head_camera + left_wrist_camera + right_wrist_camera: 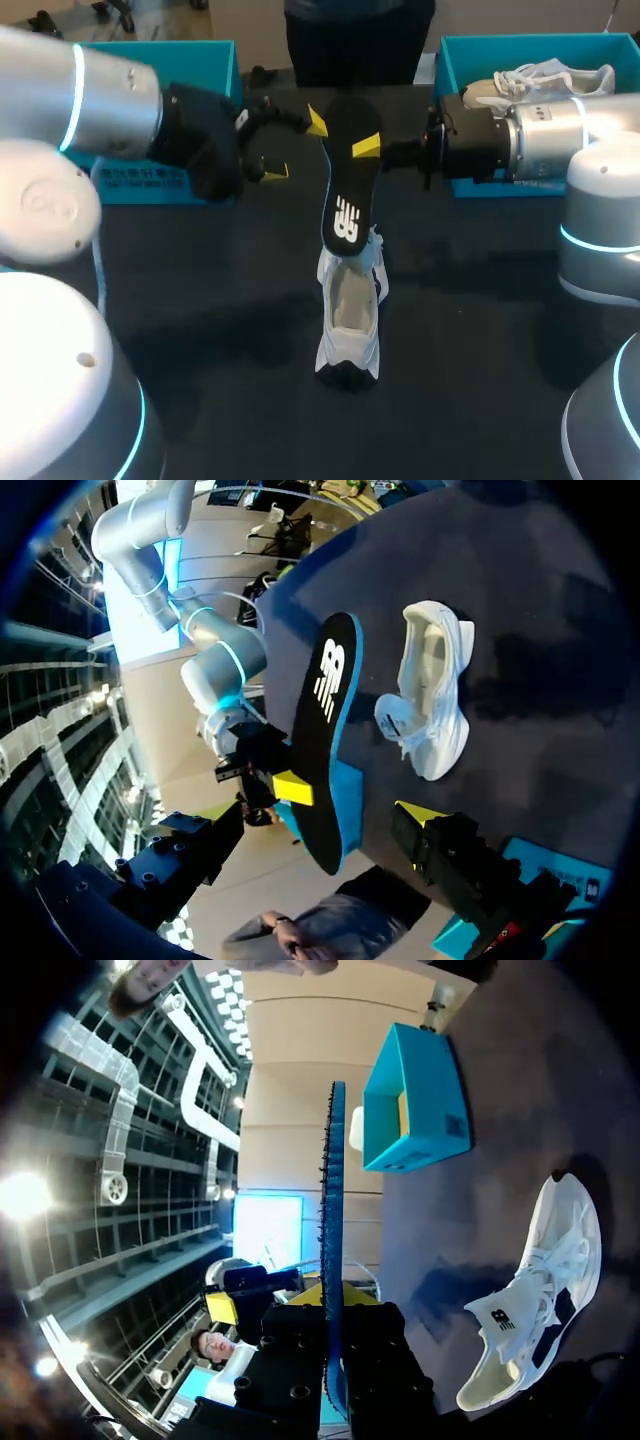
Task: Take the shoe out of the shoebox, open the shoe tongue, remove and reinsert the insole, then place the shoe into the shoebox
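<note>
A: What have the jaws got?
B: The right gripper [355, 140] is pinched flat on the insole [345, 190] near its upper end, so it hangs upright with its lower end over the shoe [348, 320]; the left gripper [296, 147] is spread wide just beside the insole, gripping nothing, likely placed to steady it

A: And the shoe?
B: On the table [200, 300], out of its box, opening upward, which suits reinsertion; a shoebox [470, 50] behind the right arm holds a second shoe [545, 80]
</note>
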Robot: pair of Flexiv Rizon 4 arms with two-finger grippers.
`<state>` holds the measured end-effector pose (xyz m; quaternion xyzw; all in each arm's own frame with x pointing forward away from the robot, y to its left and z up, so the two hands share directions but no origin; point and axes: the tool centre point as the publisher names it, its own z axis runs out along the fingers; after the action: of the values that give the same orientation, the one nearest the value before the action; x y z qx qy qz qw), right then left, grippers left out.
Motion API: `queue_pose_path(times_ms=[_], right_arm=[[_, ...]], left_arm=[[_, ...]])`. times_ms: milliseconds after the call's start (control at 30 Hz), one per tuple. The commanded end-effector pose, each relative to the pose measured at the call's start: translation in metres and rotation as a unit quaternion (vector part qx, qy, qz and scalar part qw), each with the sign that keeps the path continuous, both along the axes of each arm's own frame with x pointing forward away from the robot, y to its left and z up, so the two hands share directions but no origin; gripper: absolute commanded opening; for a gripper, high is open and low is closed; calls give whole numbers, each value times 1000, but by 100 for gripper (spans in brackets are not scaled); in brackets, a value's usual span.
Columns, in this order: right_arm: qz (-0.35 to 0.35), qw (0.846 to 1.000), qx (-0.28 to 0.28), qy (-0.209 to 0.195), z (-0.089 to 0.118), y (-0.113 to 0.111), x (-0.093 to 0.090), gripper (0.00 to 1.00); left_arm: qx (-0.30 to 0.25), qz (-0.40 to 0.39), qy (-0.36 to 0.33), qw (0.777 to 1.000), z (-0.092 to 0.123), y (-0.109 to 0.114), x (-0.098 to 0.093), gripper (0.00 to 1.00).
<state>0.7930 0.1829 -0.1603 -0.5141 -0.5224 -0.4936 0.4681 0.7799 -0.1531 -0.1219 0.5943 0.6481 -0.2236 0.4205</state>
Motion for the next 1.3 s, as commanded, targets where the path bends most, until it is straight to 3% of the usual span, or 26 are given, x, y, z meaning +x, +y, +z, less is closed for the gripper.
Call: queue_pose_path(times_ms=[33, 300, 600, 833, 1300], right_arm=[[6, 1000, -2, 2, -1, 4, 4, 0], [16, 1000, -9, 6, -2, 6, 4, 0], [20, 1000, -11, 10, -9, 9, -4, 0], [20, 1000, -13, 10, -9, 11, -7, 0], [26, 999, -20, 9, -7, 14, -3, 0]], left_arm=[[83, 15, 19, 996, 4, -3, 4, 100], [83, 15, 19, 996, 4, -3, 4, 100], [260, 11, 24, 965, 26, -16, 12, 100], [339, 13, 19, 941, 27, -25, 19, 100], [339, 13, 19, 941, 27, -25, 19, 100]])
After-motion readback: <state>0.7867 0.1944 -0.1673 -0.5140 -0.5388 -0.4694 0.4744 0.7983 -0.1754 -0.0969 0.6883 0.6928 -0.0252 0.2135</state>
